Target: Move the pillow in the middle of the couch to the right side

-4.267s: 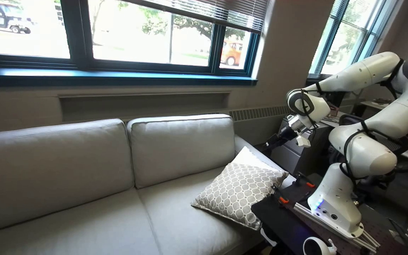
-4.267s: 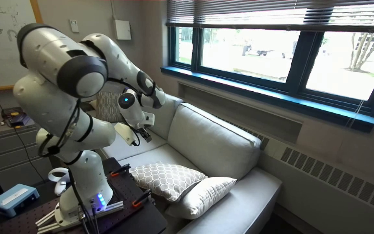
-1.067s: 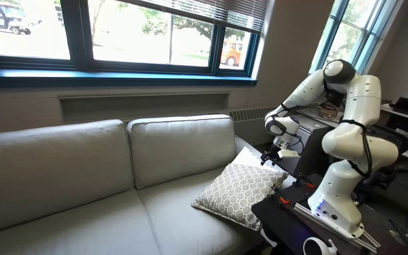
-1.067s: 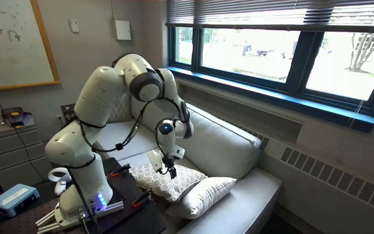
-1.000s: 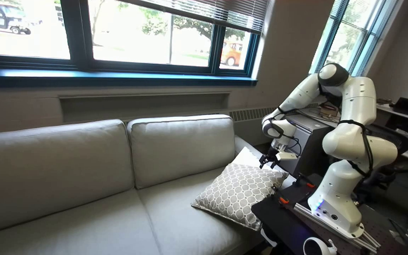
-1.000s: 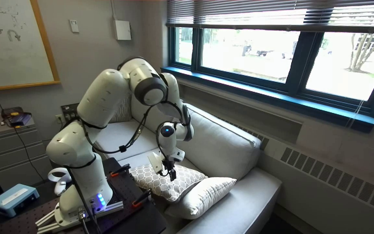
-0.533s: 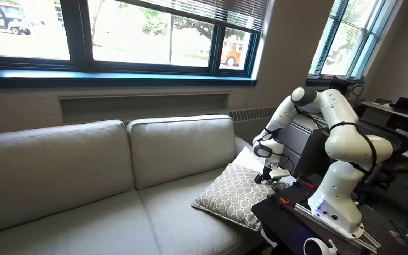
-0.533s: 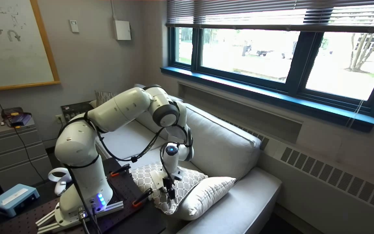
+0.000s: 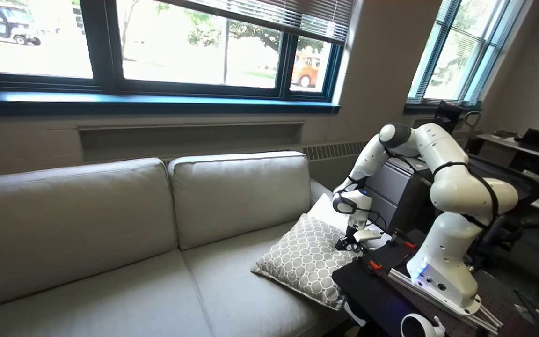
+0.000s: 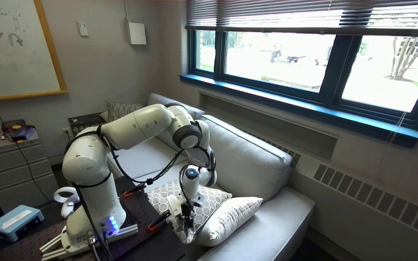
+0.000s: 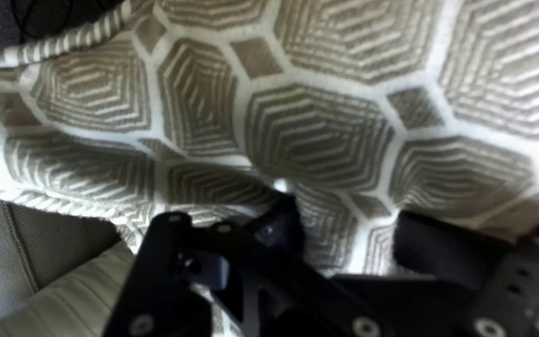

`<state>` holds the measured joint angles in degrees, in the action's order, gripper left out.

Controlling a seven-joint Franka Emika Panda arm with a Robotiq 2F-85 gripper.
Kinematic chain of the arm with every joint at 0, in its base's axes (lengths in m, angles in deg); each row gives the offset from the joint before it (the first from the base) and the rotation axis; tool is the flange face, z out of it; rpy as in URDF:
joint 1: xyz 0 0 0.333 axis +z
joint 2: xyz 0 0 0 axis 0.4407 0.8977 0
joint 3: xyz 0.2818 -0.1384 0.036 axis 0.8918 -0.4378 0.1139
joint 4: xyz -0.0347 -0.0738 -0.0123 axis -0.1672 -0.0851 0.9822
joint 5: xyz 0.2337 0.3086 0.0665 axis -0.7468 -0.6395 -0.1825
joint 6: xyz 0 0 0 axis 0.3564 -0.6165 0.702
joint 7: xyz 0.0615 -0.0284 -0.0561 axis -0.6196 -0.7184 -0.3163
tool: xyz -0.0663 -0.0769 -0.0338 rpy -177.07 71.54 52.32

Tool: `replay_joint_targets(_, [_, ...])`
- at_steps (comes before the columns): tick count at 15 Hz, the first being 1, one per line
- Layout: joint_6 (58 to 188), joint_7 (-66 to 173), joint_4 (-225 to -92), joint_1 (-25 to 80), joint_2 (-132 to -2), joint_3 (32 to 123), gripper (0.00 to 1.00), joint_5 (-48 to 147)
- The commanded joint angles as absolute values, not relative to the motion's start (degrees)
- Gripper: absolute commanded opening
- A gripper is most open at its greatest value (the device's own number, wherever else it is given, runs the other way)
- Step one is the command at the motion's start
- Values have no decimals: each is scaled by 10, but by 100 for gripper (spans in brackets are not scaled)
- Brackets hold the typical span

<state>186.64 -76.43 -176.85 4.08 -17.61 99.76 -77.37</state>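
Observation:
The pillow [image 9: 297, 255], beige-tan with a pale lattice pattern, lies at the couch's end beside the robot's table, leaning on a plain white pillow [image 9: 328, 210]. It also shows in an exterior view [image 10: 214, 197] and fills most of the wrist view [image 11: 316, 131]. The couch [image 9: 110, 290] is long and pale grey. My gripper [image 9: 348, 245] points down at the pillow's table-side part, also seen in an exterior view [image 10: 188, 221]. In the wrist view the gripper [image 11: 346, 229] is partly closed, with bunched pillow fabric between its fingers [image 11: 281, 222]. The fingertips' far sides are hidden.
The robot's black table [image 9: 363, 295] butts against the couch, with orange-tipped clamps [image 9: 375, 265] at its edge near the gripper. The couch's armrest [image 10: 285, 217] lies beyond the white pillow [image 10: 230, 219]. Another patterned pillow [image 10: 120, 110] stands at the far end.
The arm has swung over and come down onto the pillow. The gripper's fingers now have fabric between them. The pillow's table-side edge has sunk and shifted slightly; the white pillow has shifted a little.

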Motion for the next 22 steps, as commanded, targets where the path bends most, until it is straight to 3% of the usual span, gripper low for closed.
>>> replay_joint_targets(1, [1869, -786, -1784, 9, -215, 1044, 17, -790])
replay_joint_targets(5, [1853, -770, -1855, 7, -317, 1085, 0, -798])
replay_joint_targets(7, [1849, -760, -1885, 29, -376, 1097, 6, -805])
replay_joint_targets(8, [1848, -758, -1895, 38, -402, 1105, 3, -807])
replay_joint_targets(13, [1868, -750, -1906, 89, -503, 1133, 7, -823])
replay_joint_targets(18, [1869, -727, -1905, 175, -586, 1045, 5, -803])
replay_joint_targets(22, [1867, -687, -1898, 301, -630, 883, 5, -747])
